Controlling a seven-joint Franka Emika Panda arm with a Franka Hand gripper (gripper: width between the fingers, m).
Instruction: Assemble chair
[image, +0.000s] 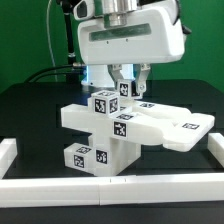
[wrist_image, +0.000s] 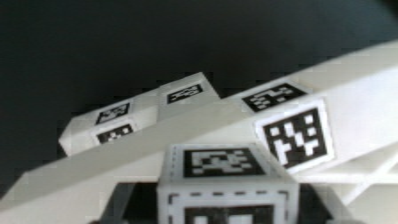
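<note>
White tagged chair (image: 118, 128) parts stand stacked mid-surface: a block base, slabs crossing above, reaching toward the exterior view's right.

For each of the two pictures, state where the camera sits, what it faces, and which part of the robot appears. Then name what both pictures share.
Exterior view: off the arm, facing the table, the chair parts and the end effector above them.
Wrist view: on the wrist, close above the chair parts; the gripper's dark fingers show at the bottom.
Shared: the tagged block.
</note>
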